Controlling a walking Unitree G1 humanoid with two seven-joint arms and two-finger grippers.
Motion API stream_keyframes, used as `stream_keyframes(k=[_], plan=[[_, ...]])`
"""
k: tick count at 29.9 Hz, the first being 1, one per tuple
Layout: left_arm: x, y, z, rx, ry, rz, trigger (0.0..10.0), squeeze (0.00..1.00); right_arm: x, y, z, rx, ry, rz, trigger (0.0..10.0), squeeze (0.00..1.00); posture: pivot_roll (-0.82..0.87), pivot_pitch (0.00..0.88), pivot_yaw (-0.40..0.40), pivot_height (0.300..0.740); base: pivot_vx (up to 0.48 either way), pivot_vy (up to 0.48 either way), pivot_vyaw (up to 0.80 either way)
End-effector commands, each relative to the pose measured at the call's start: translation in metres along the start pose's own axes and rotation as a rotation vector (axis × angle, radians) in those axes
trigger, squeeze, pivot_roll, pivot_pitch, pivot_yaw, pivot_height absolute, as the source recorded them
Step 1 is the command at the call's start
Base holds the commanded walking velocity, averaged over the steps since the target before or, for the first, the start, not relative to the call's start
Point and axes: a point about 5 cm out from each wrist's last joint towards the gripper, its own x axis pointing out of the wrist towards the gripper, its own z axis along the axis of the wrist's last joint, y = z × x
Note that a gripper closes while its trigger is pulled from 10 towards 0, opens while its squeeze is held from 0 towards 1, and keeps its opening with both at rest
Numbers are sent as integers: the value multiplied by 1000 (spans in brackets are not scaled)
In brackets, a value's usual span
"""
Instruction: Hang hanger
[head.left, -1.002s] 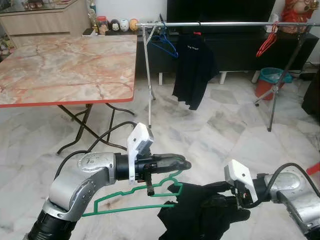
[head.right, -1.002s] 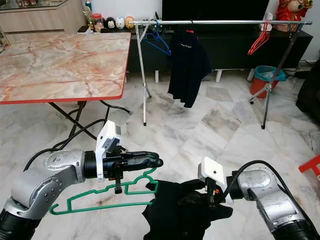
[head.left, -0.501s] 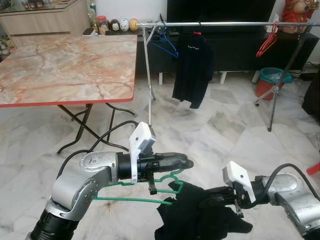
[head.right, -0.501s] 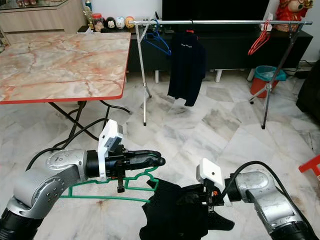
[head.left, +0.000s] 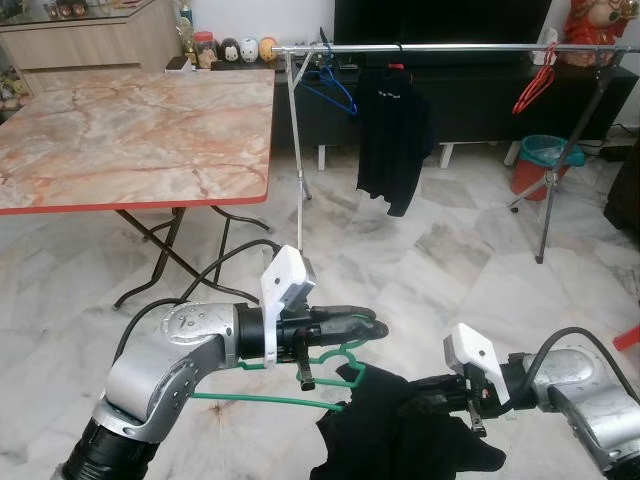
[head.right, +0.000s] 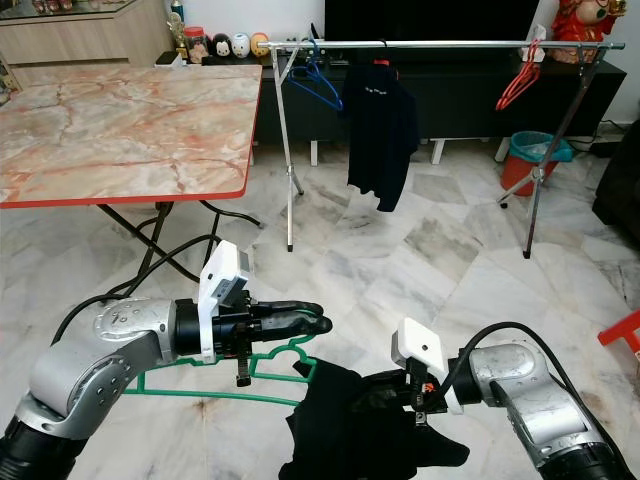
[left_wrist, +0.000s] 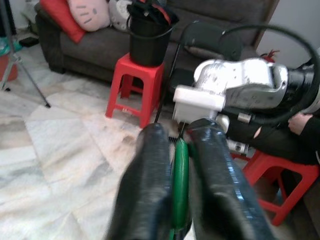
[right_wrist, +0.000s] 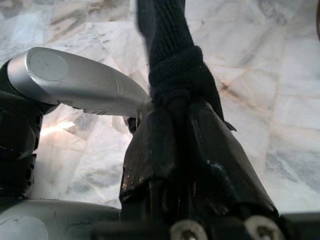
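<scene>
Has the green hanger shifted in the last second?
Yes. Over the marble floor, the green hanger has levelled out; its far end rose, held in the left claw.

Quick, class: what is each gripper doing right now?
Left gripper: closed on the green hanger.
Right gripper: closed on the black garment.

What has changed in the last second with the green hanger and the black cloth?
The left claw held the green hanger as it leveled, and one end now sits inside the black cloth. The right claw, closed on the cloth, shifted slightly toward the hanger. Both grips stayed. The rack and table did not move.
</scene>
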Motion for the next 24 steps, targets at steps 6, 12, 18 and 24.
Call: stream_keyframes(k=[6,12,18,24], plan=[[-12,-1,4,32,37,-31,10000,1000,2,-1,6,-25,-20,-11,0,0,81,0,8,740,0,0,0],[-27,11,3,63,81,53,10000,1000,3,-4,6,-24,-18,-32,0,0,88,0,9,740,0,0,0],[-54,40,9,93,55,277,10000,1000,-2,-4,1,-15,4,-56,0,0,79,0,9,740,0,0,0],[-88,55,14,116,41,431,10000,1000,-6,-6,-2,-7,5,-102,0,0,81,0,8,740,0,0,0]])
